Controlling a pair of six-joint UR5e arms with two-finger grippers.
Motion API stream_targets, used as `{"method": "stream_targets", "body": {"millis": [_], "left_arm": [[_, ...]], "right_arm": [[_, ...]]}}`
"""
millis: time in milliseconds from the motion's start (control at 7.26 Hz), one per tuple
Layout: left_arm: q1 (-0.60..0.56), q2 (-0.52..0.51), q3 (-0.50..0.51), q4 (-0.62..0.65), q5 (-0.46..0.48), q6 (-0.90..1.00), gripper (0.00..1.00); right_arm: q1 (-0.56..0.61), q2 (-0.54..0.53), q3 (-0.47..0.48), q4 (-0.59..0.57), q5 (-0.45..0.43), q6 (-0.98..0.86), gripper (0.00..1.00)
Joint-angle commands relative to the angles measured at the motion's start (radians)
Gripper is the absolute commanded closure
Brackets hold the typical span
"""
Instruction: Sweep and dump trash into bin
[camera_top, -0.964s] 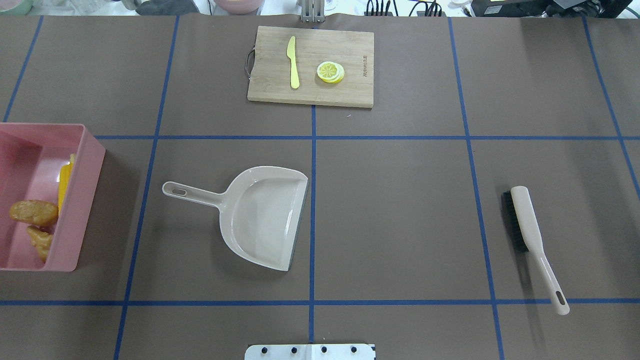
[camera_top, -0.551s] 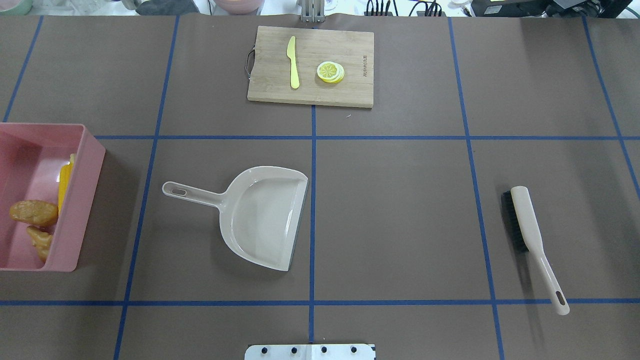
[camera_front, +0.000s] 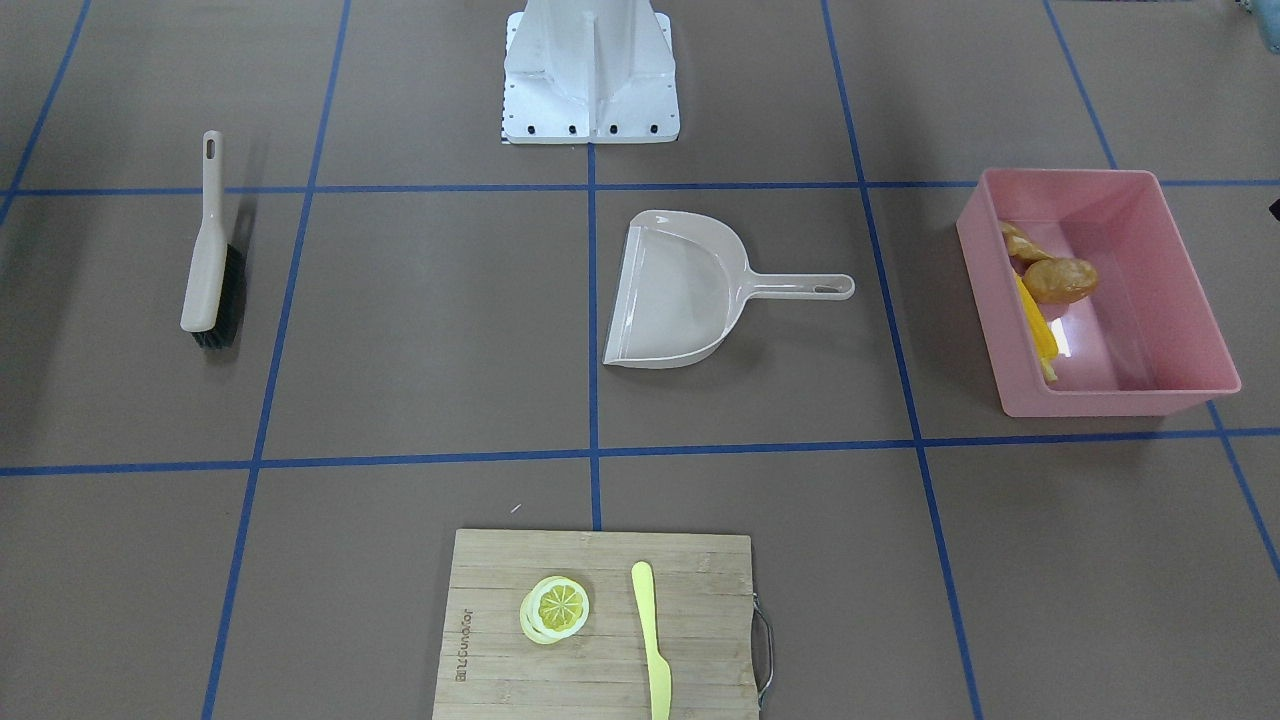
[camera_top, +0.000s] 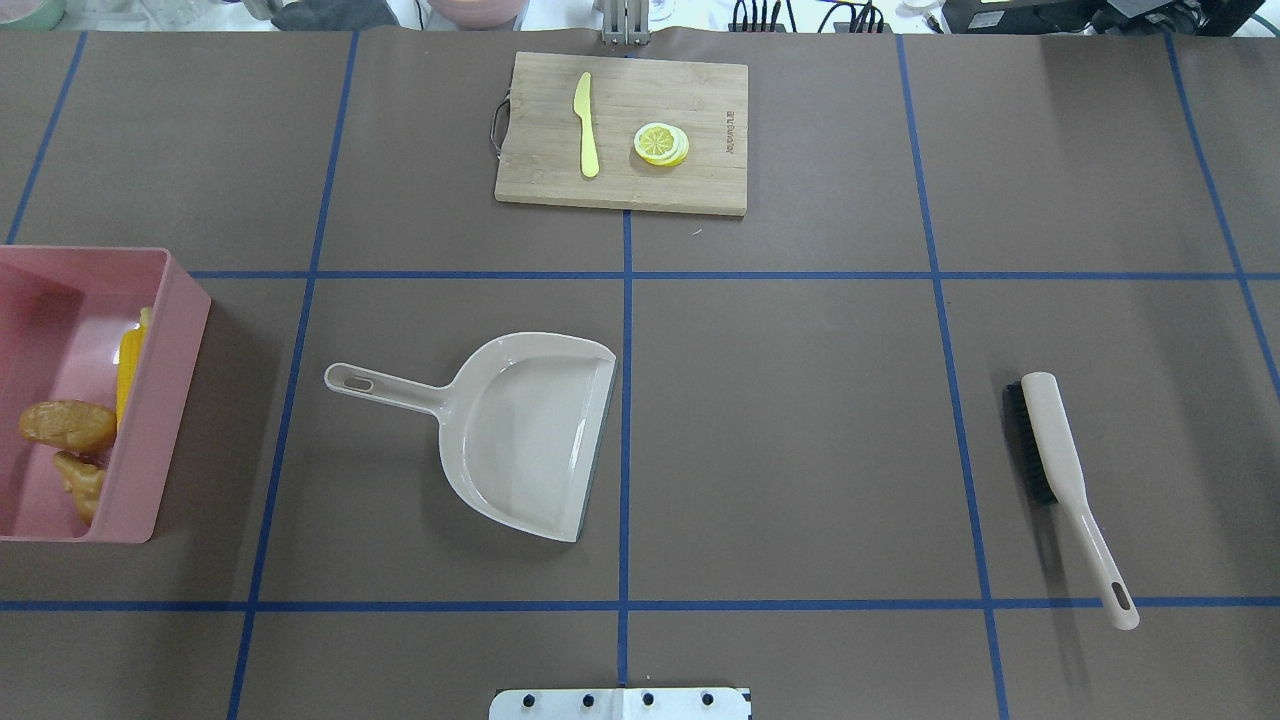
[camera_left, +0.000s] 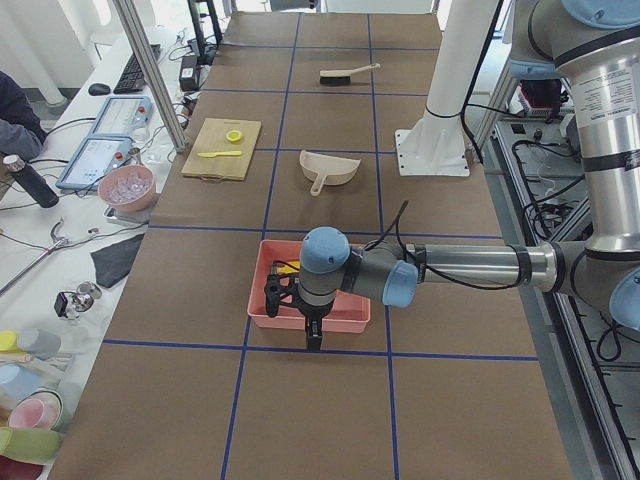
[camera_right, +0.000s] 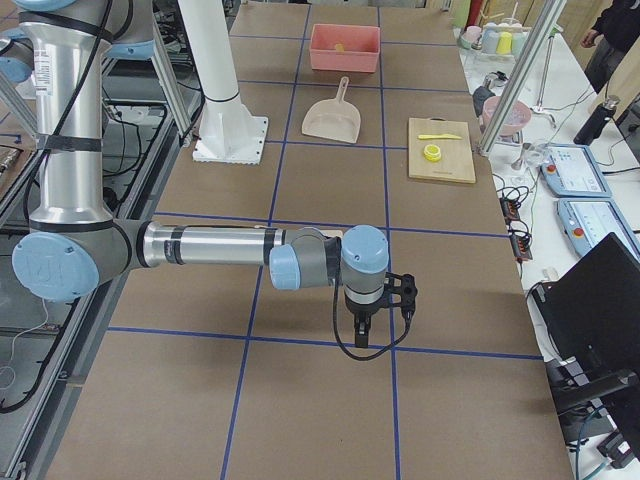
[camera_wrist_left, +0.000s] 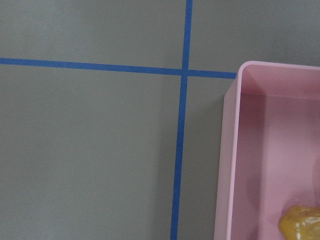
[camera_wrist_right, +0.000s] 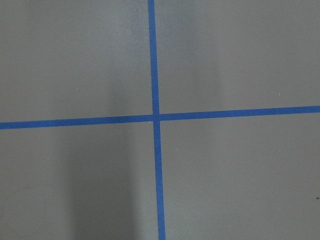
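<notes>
With all three toy foods lying inside it, the pink bin (camera_top: 180, 400) sits at the left edge of the worktop (camera_top: 800, 400), about halfway between the robot's side and the operators' side. The yellow corn cob (camera_top: 128, 365) lies along the wall that faces the middle of the table. The glossy brown potato (camera_top: 67, 425) rests just beside it, and the knobbly ginger root (camera_top: 82, 485) lies next to the potato, toward the robot's edge.

The beige dustpan (camera_top: 530, 440) lies flat near the centre of the worktop, its handle pointing toward the bin and its open lip just beside the middle blue tape line (camera_top: 625, 300). The brush (camera_top: 1055, 470) lies well apart from it toward the right edge, bristles on the side facing the dustpan, handle angled toward the robot's edge. At the middle of the far edge, a wooden cutting board (camera_top: 700, 100) carries a pale yellow knife (camera_top: 585, 125) and a lemon slice (camera_top: 660, 143).

The left gripper (camera_left: 313, 340) hangs above the left end of the worktop, beside the bin's outer wall. The right gripper (camera_right: 361, 338) hangs above the right end, over a crossing of tape lines. Both show only in the side views, so whether their jaws are apart or together cannot be told.
</notes>
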Motion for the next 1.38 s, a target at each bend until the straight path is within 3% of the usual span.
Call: {"method": "stream_targets", "body": {"millis": [0, 1239], "left_arm": [[-0.002, 0.003, 0.004, 0.0, 0.0, 0.006, 0.02], [-0.002, -0.024, 0.024, 0.0, 0.002, 0.006, 0.02]], "right_arm": [[0.0, -0.004, -0.002, 0.0, 0.0, -0.002, 0.0], [0.0, -0.002, -0.002, -0.001, 0.0, 0.0, 0.0]]}}
